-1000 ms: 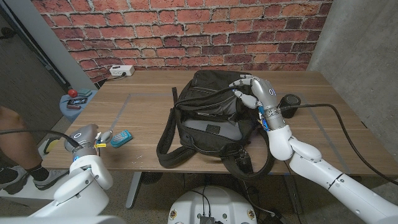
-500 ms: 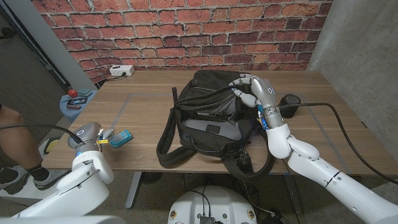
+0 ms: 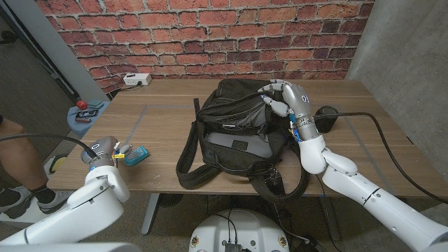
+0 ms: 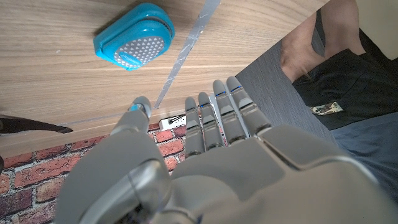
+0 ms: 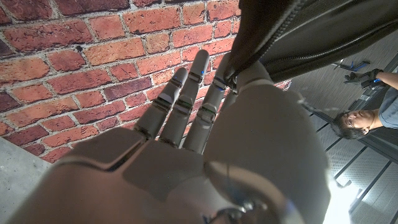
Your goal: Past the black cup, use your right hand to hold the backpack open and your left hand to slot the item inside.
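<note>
Black fabric backpack (image 3: 234, 133) sits mid-surface, its mouth lifted by our right hand (image 3: 285, 100), which grips the upper rim beside the black cup (image 3: 327, 116). Our left hand (image 3: 115, 152) is empty, fingers apart, just short of the small turquoise case (image 3: 138, 154). We judge we should keep the rim taut and close squarely around the case.

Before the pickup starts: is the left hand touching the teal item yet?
Apart. The left wrist view shows bare table between the left hand and the teal item.
</note>
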Robot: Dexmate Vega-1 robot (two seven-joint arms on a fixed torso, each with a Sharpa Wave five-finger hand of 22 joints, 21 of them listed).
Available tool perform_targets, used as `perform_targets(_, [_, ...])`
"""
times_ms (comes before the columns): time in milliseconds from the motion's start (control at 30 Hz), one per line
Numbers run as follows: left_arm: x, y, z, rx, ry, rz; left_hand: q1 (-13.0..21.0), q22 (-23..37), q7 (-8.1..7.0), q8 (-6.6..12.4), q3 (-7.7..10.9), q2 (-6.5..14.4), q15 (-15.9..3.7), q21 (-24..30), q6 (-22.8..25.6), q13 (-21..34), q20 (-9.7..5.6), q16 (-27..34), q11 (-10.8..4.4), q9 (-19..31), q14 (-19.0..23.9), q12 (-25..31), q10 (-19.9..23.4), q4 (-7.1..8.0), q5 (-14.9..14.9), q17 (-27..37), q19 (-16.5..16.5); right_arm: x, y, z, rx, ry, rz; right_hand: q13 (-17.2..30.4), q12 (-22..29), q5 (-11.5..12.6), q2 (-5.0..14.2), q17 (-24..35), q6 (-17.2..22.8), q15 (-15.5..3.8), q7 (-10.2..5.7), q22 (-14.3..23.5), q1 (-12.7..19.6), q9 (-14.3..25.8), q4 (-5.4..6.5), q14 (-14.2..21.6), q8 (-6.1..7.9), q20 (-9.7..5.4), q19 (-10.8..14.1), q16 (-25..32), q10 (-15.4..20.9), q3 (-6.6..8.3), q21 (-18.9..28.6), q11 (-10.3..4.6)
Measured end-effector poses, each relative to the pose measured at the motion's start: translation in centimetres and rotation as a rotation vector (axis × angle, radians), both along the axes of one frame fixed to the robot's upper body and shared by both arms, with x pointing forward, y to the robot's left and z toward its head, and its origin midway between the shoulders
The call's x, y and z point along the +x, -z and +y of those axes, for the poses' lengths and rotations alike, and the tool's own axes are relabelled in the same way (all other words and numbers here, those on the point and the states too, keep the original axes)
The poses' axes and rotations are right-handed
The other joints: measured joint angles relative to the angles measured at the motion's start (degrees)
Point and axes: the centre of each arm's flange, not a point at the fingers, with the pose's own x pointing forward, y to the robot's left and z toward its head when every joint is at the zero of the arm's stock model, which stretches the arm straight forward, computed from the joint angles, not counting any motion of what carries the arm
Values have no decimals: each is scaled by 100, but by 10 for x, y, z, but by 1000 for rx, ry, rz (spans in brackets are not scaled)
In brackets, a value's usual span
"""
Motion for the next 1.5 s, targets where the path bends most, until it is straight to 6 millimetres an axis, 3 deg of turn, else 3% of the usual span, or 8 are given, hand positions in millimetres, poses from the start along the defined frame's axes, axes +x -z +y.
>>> perform_targets(700, [14, -4, 2, 4, 23, 44, 61, -1, 0, -12, -69, -61, -40, 45, 0, 27, 21, 43, -20, 0, 23, -4, 21, 21, 0, 54, 21, 10, -18, 1, 17, 3, -40, 27, -18, -5, -1, 27, 12, -28, -12, -1, 1, 1, 23, 31, 22, 0, 0, -48, 7, -23, 0, 13])
perform_targets(1167, [21, -7, 4, 3, 57, 94, 180, -1, -6, -89, -220, -337, 3, 45, -377, 78, 43, -32, 2, 0, -245, -165, -288, 14, -70, 53, -1, 15, -24, 3, 27, -2, -49, 26, -40, 0, -2, 26, 11, -28, -11, -1, 2, -3, 23, 30, 10, 0, 0, -89, 7, -23, 0, 14])
perform_targets(1500, [28, -14, 2, 30, 94, 137, 253, -2, -32, -89, -275, -456, -69, 44, -465, 80, 33, -72, -59, 0, -380, -220, -432, 7, -90, 53, -36, 17, -24, 3, 45, 2, -51, 57, -44, 0, 5, 53, 10, -27, -10, -2, 25, 2, 17, 30, -5, 0, 0, -89, -3, -79, 0, 23])
